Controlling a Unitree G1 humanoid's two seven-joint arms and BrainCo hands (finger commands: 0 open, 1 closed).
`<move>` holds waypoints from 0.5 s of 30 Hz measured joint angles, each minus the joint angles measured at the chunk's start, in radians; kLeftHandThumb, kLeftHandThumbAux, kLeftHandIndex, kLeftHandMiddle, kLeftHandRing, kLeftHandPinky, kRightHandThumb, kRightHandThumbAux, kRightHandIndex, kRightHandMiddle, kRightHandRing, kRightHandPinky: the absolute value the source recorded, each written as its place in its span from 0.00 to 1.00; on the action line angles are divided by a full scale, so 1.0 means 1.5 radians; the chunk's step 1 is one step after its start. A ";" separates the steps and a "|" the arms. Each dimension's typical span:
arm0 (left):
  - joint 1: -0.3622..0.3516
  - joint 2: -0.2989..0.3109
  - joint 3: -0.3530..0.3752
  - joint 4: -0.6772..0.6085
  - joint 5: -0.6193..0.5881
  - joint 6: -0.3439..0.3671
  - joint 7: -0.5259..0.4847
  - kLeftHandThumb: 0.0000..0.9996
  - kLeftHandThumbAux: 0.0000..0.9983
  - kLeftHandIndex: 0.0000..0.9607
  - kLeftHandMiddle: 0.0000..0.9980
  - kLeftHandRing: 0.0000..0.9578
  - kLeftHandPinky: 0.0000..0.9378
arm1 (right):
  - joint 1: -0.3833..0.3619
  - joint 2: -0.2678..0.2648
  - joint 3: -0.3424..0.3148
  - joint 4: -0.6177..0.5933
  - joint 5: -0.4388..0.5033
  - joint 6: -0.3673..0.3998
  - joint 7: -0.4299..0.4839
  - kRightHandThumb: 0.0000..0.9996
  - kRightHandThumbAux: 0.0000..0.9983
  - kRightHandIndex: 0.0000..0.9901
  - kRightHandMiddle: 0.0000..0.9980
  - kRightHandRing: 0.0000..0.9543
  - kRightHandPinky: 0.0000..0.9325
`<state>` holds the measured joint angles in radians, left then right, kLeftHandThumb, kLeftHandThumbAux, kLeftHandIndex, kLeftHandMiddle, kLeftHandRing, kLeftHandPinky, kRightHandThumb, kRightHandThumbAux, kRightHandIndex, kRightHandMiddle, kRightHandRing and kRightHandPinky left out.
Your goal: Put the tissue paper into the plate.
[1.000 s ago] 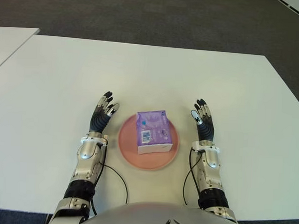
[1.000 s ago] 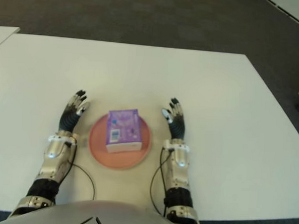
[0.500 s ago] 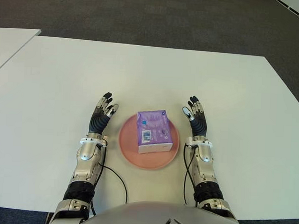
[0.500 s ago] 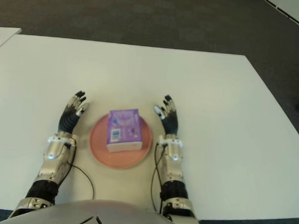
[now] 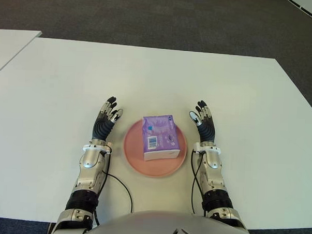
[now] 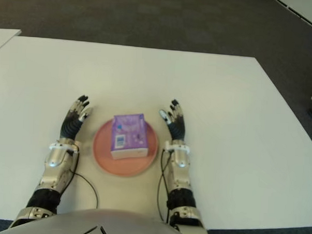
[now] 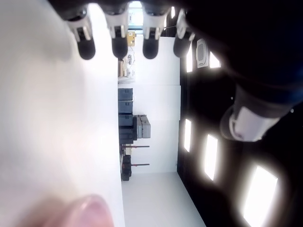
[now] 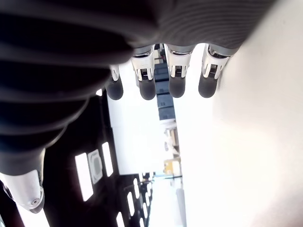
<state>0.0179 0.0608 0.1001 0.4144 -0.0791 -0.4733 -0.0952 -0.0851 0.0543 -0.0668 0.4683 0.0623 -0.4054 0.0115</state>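
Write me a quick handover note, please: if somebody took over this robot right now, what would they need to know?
Left hand: fingers spread, holding nothing, to the left of the plate.
Right hand: fingers spread, holding nothing, to the right of the plate.
The tissue paper pack sits on the pink plate, near the front middle of the white table.
Done: the tissue paper is in the plate and neither hand touches it.
Left: apparently nothing of the placing itself; at most, drawing the arms back.

The tissue pack hides the middle of the plate, and its small label print is unreadable.
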 measured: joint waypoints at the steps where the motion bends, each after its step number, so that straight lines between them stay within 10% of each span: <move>1: 0.000 0.000 0.000 0.000 0.000 0.000 0.000 0.00 0.53 0.00 0.00 0.00 0.00 | 0.000 0.000 0.000 0.000 0.000 0.000 0.000 0.00 0.59 0.00 0.00 0.00 0.00; 15: 0.001 0.000 0.000 -0.001 0.001 0.000 0.000 0.00 0.53 0.00 0.00 0.00 0.00 | 0.002 -0.003 0.004 -0.005 -0.001 0.006 0.002 0.00 0.57 0.00 0.00 0.00 0.00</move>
<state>0.0192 0.0610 0.0996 0.4123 -0.0782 -0.4727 -0.0952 -0.0820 0.0493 -0.0602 0.4605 0.0606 -0.3968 0.0145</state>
